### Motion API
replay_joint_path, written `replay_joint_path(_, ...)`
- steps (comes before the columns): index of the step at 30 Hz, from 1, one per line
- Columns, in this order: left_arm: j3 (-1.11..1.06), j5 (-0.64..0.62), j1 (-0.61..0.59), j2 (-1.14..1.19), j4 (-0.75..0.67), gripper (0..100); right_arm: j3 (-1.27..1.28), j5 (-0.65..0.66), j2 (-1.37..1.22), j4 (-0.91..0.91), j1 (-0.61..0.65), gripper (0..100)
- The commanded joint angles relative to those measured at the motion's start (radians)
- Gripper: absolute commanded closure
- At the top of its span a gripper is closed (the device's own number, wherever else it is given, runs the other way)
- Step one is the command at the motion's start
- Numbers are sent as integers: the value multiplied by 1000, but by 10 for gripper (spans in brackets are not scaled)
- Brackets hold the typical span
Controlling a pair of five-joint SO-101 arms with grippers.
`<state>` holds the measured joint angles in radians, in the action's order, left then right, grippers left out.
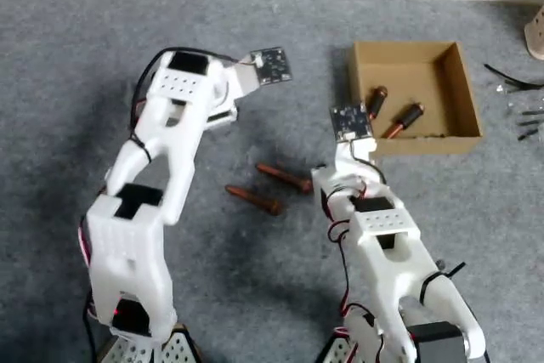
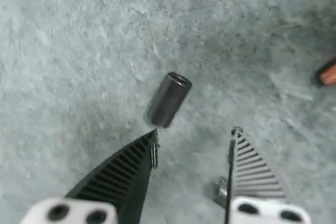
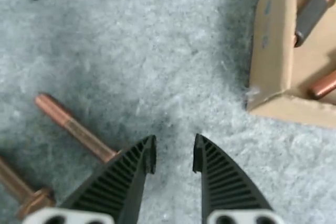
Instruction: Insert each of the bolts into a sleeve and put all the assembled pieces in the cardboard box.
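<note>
You've got a grey felt table; on it one bolt; second bolt just beside; black sleeve; cardboard box.

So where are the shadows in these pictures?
High view: the carpet darkens beside the left arm. Left wrist view: only a faint shadow by the sleeve. Right wrist view: the carpet darkens along the cardboard box's wall.

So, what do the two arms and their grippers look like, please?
The left arm and the right arm are white plastic with black motors in the gaps. Thin red and black cables run along their joints. Each wrist carries a small circuit board. The left gripper and the right gripper have black, ribbed, pointed fingers on white mounts.
</note>
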<state>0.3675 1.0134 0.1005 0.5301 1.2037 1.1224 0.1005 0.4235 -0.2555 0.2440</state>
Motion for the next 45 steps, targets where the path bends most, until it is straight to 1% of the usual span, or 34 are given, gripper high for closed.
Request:
replay_joint_path(1,137,40,-15,42,48,787,-5,-2,30,28,-16,892)
replay_joint_path(6,274,54,-15,185,55,787,-5,-2,30,30,-16,892)
replay_joint_path(13,542,51,-35,406,58,786,-5,0,30,30,-16,892)
replay_joint_path(17,653,49,-35,522,61,786,-5,0,30,30,-16,892)
replay_joint_path(22,762,49,-35,630,106,786,-7,0,30,30,-16,892)
replay_joint_path(27,855,54,-41,696,187,795,-7,0,30,30,-15,892)
replay_joint_path(29,877,54,-44,711,215,856,-7,0,30,30,-15,892)
replay_joint_path(31,888,54,-47,722,233,966,-7,0,30,30,-15,892)
replay_joint_path(32,889,54,-47,727,238,1000,-7,0,30,30,-15,892)
replay_joint_path(34,891,54,-48,733,250,971,-7,0,30,30,-15,892)
replay_joint_path(36,892,54,-48,733,269,998,-7,0,30,30,-16,892)
replay_joint_path(39,894,51,-45,728,310,993,-5,0,30,30,-16,892)
replay_joint_path(42,969,51,-42,716,417,993,-5,0,30,30,-16,892)
replay_joint_path(45,1096,49,-41,702,545,993,-8,0,30,30,-18,892)
